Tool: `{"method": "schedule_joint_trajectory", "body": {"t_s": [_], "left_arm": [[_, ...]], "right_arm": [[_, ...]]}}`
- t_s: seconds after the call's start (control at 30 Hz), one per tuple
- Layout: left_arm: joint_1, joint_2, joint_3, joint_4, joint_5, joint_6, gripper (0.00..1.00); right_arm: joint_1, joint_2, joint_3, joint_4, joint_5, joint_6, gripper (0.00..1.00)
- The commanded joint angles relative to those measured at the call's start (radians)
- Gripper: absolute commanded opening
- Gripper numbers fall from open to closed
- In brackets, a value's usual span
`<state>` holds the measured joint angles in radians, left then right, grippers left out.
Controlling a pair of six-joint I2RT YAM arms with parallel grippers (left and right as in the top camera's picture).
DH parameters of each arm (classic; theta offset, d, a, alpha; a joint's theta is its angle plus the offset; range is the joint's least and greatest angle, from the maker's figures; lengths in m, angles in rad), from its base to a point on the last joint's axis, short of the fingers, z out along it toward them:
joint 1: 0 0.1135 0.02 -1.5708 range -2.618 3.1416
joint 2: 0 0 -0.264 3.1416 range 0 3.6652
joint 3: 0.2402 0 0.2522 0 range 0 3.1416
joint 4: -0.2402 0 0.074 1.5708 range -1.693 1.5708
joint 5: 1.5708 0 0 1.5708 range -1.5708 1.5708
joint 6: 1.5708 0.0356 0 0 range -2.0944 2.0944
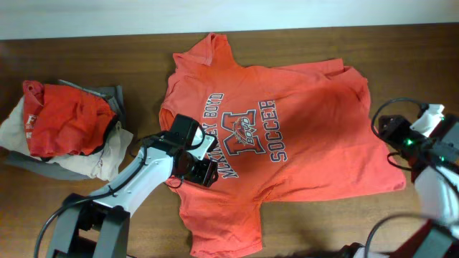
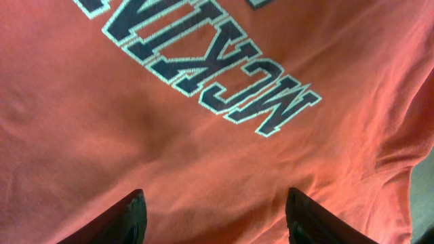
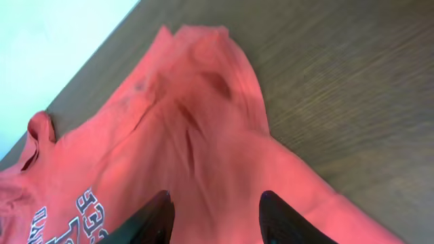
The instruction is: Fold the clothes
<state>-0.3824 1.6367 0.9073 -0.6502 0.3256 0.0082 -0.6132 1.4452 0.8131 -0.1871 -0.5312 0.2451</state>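
The left gripper (image 2: 213, 203), jaws spread and empty, hangs over the lettering at centre-left of the T-shirt (image 1: 301, 136). The right gripper (image 3: 213, 213), likewise spread, hovers at the shirt's right edge. The shirt lies flat mid-frame. Pinching here risks catching only one layer and bunching the fabric.

- My left arm (image 1: 136, 179) reaches from the near edge of the table up and to the right. Its white link is slanted, and the black wrist is bent at the end.
- The left gripper (image 2: 217, 220) points downward. Its two dark fingers (image 2: 132, 217) stand wide apart.
- My right arm (image 1: 437, 172) is at the right edge, reaching out up the table. A green light shows near the wrist.
- The right gripper (image 3: 215, 220) looks down at a slant, with a clear gap between its fingers (image 3: 154, 215).
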Motion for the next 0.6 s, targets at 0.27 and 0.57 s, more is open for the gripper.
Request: {"method": "schedule_joint_trajectory", "body": {"t_s": [0.27, 0.57], "left_arm": [[-0.002, 0.008, -0.005, 0.028, 0.000, 0.019, 0.67], [-0.002, 0.008, -0.005, 0.026, 0.000, 0.019, 0.67]], "right_arm": [[0.080, 0.453, 0.462, 0.008, -0.098, -0.058, 0.45], [0.121, 0.708, 0.649, 0.021, -0.010, -0.093, 0.45]]}}
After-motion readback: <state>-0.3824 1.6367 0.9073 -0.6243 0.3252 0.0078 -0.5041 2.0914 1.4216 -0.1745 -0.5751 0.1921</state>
